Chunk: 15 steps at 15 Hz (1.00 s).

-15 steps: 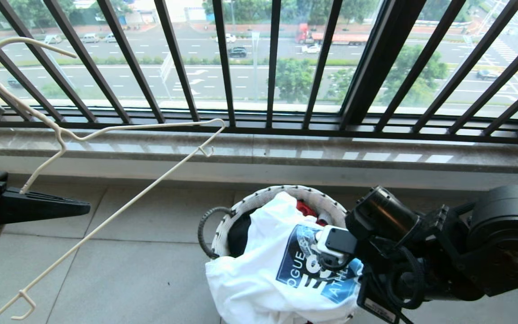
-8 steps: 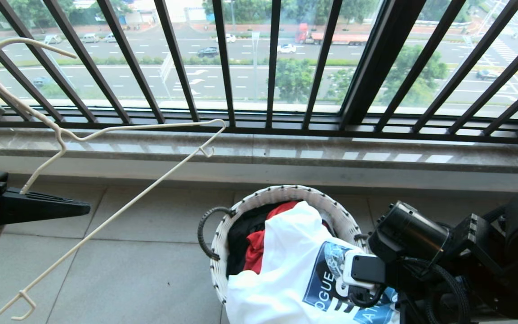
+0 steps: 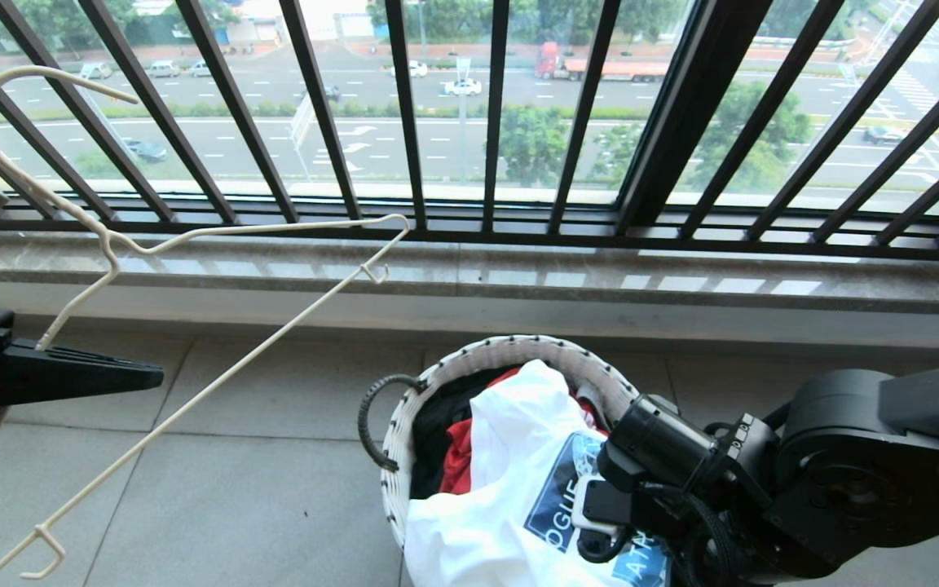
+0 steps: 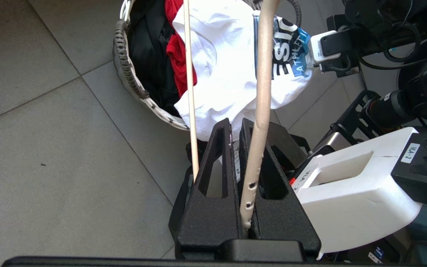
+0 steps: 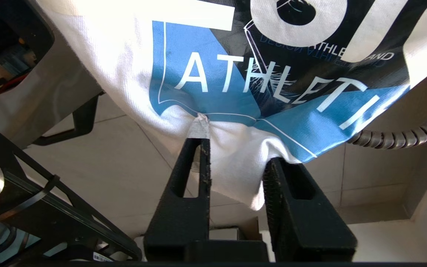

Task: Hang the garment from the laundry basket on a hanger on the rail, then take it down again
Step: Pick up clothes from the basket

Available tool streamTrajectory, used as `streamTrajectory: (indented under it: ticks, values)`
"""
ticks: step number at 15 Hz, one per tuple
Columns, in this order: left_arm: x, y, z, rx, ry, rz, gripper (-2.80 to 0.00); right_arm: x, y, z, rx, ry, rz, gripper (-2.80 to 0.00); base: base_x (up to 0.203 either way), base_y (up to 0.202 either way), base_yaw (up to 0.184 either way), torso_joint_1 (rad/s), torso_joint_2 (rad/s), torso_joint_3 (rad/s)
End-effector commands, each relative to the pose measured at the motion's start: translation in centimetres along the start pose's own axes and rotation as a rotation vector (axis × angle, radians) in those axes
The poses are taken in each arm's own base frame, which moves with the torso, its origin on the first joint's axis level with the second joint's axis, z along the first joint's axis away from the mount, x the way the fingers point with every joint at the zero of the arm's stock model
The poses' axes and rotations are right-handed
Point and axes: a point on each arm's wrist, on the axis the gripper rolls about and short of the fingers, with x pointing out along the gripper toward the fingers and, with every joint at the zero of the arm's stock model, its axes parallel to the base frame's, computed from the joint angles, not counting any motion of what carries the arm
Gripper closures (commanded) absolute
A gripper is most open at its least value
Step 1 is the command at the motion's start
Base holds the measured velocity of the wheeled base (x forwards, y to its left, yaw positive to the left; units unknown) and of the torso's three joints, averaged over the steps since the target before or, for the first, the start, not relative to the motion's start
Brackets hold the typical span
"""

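The white T-shirt with the blue print, the garment (image 3: 502, 456), lies heaped on the laundry basket (image 3: 510, 349) and spills over its near rim. My right gripper (image 5: 237, 148) is under that overhang, jaws apart, and a loose white fold (image 5: 232, 174) hangs between the fingers unpinched. In the head view the right arm (image 3: 844, 465) covers this gripper. At the left, my left gripper (image 3: 156, 377) is shut on the cream wire hanger (image 3: 217, 383), holding it up clear of the floor. The wire (image 4: 261, 92) runs between the shut fingers. The rail is out of view.
Red (image 3: 457, 456) and black (image 3: 433, 424) clothes lie in the basket under the T-shirt. Behind it run a stone sill (image 3: 518, 277) and the black window railing (image 3: 494, 122). Grey floor tiles (image 3: 257, 489) spread to the left. My own base (image 4: 358, 193) is close by the basket.
The right arm swung toward me and then back to the basket's near rim. The T-shirt slid toward the basket's near right side, uncovering red and black clothes. The left arm and hanger stayed still.
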Motion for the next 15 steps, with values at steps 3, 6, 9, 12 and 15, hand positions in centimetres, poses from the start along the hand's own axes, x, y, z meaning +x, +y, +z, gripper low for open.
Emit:
streamTrajectory:
  ticks: [3, 6, 9, 12, 15]
  values:
    - [0.1, 0.1, -0.1, -0.004, 0.002, -0.008, 0.00, -3.0, -0.4, -1.4, 0.031, -0.097, -0.037, -2.80, 0.000, 0.000, 0.000, 0.000, 0.00, 0.000]
    - [0.1, 0.1, -0.1, -0.004, 0.002, -0.009, 0.00, -5.8, -0.8, -2.4, 0.069, -0.250, -0.017, -2.80, 0.000, 0.000, 0.000, 0.000, 0.00, 0.000]
    - [0.1, 0.1, -0.1, -0.006, 0.003, -0.009, 0.00, -7.9, -1.1, -2.8, 0.082, -0.403, 0.057, -2.80, 0.000, 0.000, 0.000, 0.000, 0.00, 0.000]
    - [0.1, 0.1, -0.1, -0.004, 0.002, -0.009, 0.00, -7.5, -1.7, -1.8, 0.130, -0.465, 0.053, -2.80, 0.000, 0.000, 0.000, 0.000, 0.00, 0.000]
    - [0.1, 0.1, 0.0, -0.005, 0.001, -0.008, 0.00, -6.0, -2.1, -0.6, 0.152, -0.481, 0.040, 0.00, 0.000, 0.000, 0.000, 0.000, 0.00, 0.000]
